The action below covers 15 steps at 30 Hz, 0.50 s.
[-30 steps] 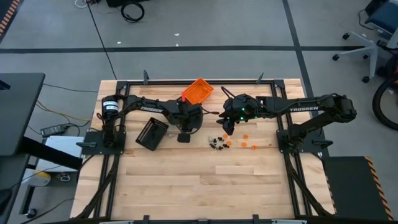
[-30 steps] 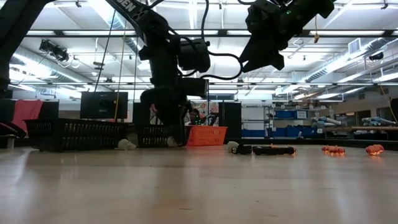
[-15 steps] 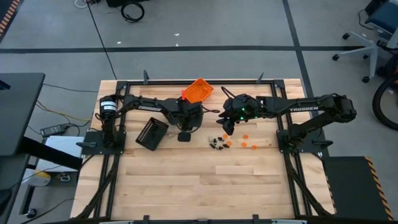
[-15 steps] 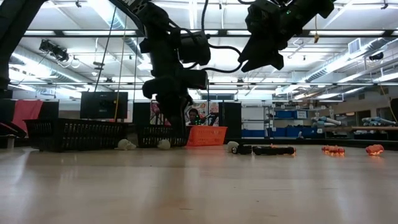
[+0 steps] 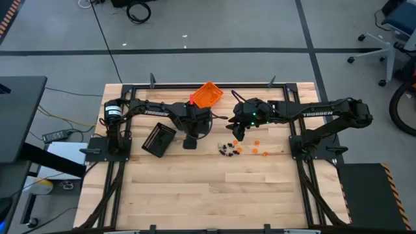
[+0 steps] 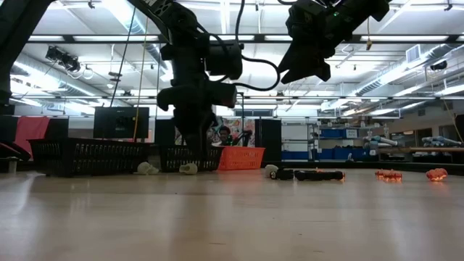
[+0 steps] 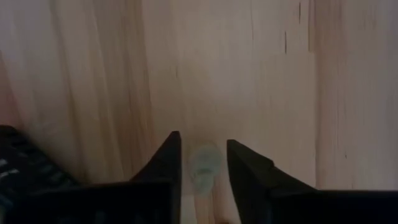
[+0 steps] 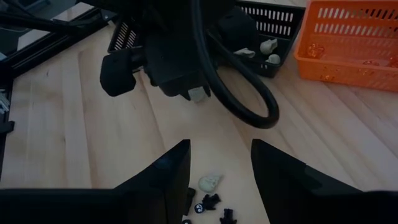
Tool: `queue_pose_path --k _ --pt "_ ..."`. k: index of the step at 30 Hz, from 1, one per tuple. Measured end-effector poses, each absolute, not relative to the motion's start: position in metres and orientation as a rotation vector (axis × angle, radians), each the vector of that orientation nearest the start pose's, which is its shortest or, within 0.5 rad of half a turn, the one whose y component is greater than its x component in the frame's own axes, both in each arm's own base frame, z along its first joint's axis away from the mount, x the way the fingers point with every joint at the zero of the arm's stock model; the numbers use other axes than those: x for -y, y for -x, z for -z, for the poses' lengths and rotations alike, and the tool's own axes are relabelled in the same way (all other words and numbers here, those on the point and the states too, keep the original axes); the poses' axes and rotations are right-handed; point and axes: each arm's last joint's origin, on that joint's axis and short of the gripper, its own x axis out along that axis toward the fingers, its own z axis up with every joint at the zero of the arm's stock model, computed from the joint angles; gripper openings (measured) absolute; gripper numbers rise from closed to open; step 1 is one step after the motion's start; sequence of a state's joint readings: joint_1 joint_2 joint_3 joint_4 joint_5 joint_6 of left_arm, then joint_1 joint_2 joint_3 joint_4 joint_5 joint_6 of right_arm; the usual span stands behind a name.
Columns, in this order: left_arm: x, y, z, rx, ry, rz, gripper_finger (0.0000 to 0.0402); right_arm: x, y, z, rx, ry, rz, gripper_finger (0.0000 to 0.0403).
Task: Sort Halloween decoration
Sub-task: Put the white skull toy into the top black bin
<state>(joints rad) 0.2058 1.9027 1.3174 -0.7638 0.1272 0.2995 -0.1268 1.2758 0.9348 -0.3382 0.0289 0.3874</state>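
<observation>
My left gripper [image 5: 189,143] hangs open just above the table, right of the black tray [image 5: 159,139], pointing steeply down. A whitish trinket [image 7: 204,167] lies on the wood below it, between the two fingers and apart from both; the low view shows this trinket [image 6: 188,169] resting on the table. My right gripper [image 5: 238,135] stands open and holds nothing, raised over a cluster of black trinkets [image 5: 227,149]. Another whitish trinket [image 8: 210,182] lies just beyond its fingers. Orange trinkets [image 5: 255,142] lie to the right of the cluster.
An orange tray [image 5: 206,95] sits tilted at the table's far edge, with orange trinkets in it. The black tray [image 8: 273,25] holds a few whitish trinkets. The two arms stand close together at the table's middle. The near half of the table is bare wood.
My left gripper has risen a little from the table and begun to open above the whitish trinket that was at its fingertips. That trinket now lies on the wood under the gripper. My right arm has kept still.
</observation>
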Motion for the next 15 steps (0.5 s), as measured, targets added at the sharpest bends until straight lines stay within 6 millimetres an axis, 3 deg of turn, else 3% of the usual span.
queue_pose_path --k 7,15 --pt "-0.0702 -0.3541 -0.1729 -1.354 -0.072 0.181 0.0149 0.035 -0.2672 -0.27 -0.641 -0.404 0.283 0.0173" --pt "-0.0721 -0.3541 -0.1685 -1.364 -0.109 0.216 0.016 0.035 -0.2672 -0.27 -0.641 -0.405 0.284 0.0173"
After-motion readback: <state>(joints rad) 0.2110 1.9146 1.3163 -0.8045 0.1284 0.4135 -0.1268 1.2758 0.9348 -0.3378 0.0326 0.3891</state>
